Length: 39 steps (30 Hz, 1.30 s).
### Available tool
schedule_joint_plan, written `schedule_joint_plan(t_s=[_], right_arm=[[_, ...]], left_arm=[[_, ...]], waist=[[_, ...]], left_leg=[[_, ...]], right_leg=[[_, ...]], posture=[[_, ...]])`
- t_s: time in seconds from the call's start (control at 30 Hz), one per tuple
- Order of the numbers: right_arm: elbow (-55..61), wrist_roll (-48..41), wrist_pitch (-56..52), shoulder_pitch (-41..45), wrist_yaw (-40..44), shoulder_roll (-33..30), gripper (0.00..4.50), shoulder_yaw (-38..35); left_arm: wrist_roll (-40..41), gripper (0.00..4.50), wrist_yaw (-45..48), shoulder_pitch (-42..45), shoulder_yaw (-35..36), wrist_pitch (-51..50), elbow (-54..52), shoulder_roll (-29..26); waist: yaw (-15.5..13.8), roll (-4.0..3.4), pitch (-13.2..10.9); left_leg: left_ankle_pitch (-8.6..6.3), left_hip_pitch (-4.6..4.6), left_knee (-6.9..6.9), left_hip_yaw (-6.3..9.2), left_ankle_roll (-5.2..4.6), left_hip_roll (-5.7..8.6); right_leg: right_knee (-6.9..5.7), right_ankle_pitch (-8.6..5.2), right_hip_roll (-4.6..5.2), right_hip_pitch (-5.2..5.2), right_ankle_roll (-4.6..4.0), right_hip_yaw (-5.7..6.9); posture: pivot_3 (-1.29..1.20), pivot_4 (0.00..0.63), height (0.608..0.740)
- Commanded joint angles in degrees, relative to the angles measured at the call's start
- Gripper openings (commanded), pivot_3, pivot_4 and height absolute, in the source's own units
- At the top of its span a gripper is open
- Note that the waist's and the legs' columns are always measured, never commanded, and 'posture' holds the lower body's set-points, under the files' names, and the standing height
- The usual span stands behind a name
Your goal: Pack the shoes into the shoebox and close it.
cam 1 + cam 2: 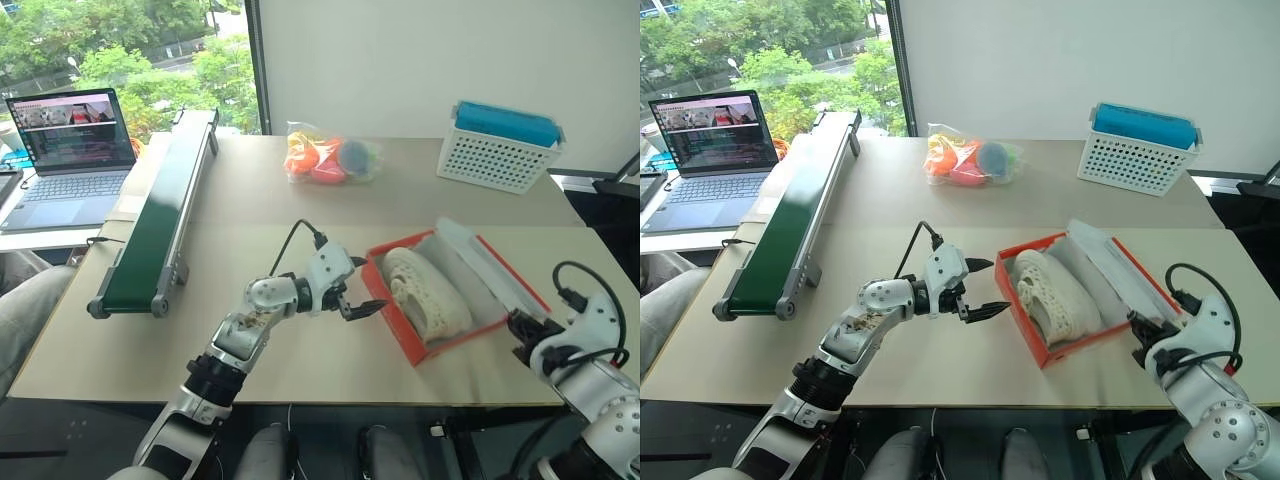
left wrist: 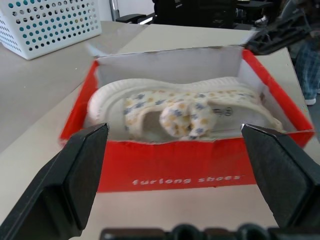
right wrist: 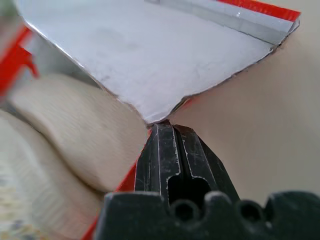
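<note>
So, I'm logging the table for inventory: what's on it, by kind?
Shoebox: 1
Sneakers in it: 2
White perforated basket: 1
Conveyor belt: 1
Clear bag of toys: 1
Laptop, side table: 1
Total: 7

Table [image 1: 300, 340] w/ shoebox [image 1: 395, 325], basket [image 1: 495, 155], toy bag [image 1: 330, 155], conveyor [image 1: 160, 215].

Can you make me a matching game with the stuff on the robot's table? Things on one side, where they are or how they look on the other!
1. shoes
2. left gripper
3. right gripper
4. white basket

A. fingers shut, tips at the lid's edge
B. far corner of the table, blue thing on top
C. inside the shoebox
D. fingers wide open, beside the box

Pairs: 1-C, 2-D, 3-A, 4-B
</note>
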<state>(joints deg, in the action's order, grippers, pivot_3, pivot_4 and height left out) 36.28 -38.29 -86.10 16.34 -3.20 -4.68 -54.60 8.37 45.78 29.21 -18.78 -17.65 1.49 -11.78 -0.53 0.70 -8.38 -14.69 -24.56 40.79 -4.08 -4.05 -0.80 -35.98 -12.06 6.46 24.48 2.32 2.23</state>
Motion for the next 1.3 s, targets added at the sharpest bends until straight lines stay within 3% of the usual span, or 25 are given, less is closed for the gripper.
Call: schedule_joint_plan(t_s=[0.03,0.23,0.47,0.6,0.7,0.8,0.9,1.0,1.1,1.3], right_arm=[[0.1,-3.6,0.7,1.5,2.3,1.4,0.04,-1.5],[1.0,-2.5,-2.4,-2.1,3.1,-0.3,0.04,5.0],[2.5,0.4,-3.4,-6.0,3.8,-7.3,0.04,16.1],[7.0,3.1,2.5,-8.9,8.5,-23.6,0.04,32.2],[9.6,2.8,7.4,-7.5,15.1,-33.8,0.04,36.5],[10.8,0.4,11.9,-6.1,25.7,-44.9,0.04,36.0],[10.0,-1.5,14.2,-8.3,34.1,-52.5,0.74,36.1],[8.5,-0.6,19.9,-9.4,41.1,-57.7,1.80,39.2],[7.6,5.9,30.7,-13.3,48.6,-64.6,2.76,45.2],[1.1,14.9,43.5,-12.9,53.6,-67.0,2.76,53.5]], left_arm=[[0.5,4.50,0.0,1.3,0.9,0.5,-1.9,0.0],[0.4,4.50,-0.3,1.7,1.2,0.5,-1.7,-0.2],[0.3,4.50,-0.6,1.7,1.4,0.4,-1.9,-0.4],[0.2,4.50,-1.0,1.9,1.6,0.3,-1.6,-0.4],[0.2,4.50,-1.1,2.0,1.5,0.2,-1.4,-0.3],[0.3,4.50,-0.9,2.1,1.4,0.4,-1.0,-0.2],[0.2,4.50,-0.6,2.2,1.3,0.6,-0.7,-0.2],[0.2,4.50,-0.7,2.4,1.2,0.8,-0.4,0.1],[0.2,4.50,-1.1,2.0,1.2,0.5,-1.0,0.2],[0.4,4.50,-1.8,1.0,1.4,-0.4,-2.7,-0.1]], waist=[[0.0,-0.01,0.0],[-0.1,-0.05,0.0],[0.0,-0.05,0.0],[0.1,-0.03,0.0],[0.0,-0.15,-0.1],[-0.2,-0.14,-0.2],[-0.3,0.09,-0.4],[-0.3,0.15,-0.4],[-0.3,0.18,-0.5],[-0.3,0.27,-0.5]], left_leg=[[0.00,-0.01,0.00,0.00,0.00,0.00],[0.00,-0.02,0.00,0.00,0.00,0.03],[0.00,0.03,-0.02,0.00,0.00,0.00],[0.00,0.03,-0.02,-0.01,0.00,0.02],[0.00,0.01,-0.01,-0.02,0.00,0.03],[0.00,-0.04,-0.01,0.01,0.00,0.04],[-0.01,-0.07,-0.01,0.05,-0.01,0.03],[-0.01,-0.08,0.00,0.07,-0.02,0.03],[-0.02,-0.07,0.05,0.05,-0.03,0.04],[-0.02,-0.06,0.05,0.05,-0.02,0.02]], right_leg=[[0.00,0.00,0.01,0.00,0.00,0.00],[0.00,0.00,0.04,-0.01,0.00,0.02],[0.00,0.00,0.02,-0.02,-0.03,0.02],[0.04,-0.01,0.06,-0.02,-0.03,0.02],[0.07,-0.02,0.08,0.00,-0.04,0.00],[0.14,-0.04,0.07,0.01,-0.01,0.05],[0.19,-0.05,0.06,-0.03,0.01,0.10],[0.22,-0.05,0.08,-0.06,0.01,0.12],[0.22,-0.04,0.12,-0.08,0.01,0.10],[0.22,-0.04,0.12,-0.07,0.01,0.10]], posture=[[0.00,0.150,0.705],[0.00,0.150,0.705],[0.00,0.150,0.705],[0.00,0.150,0.705],[0.00,0.150,0.705],[0.00,0.150,0.705],[0.00,0.150,0.705],[0.00,0.150,0.705],[0.00,0.150,0.705],[0.00,0.150,0.705]])
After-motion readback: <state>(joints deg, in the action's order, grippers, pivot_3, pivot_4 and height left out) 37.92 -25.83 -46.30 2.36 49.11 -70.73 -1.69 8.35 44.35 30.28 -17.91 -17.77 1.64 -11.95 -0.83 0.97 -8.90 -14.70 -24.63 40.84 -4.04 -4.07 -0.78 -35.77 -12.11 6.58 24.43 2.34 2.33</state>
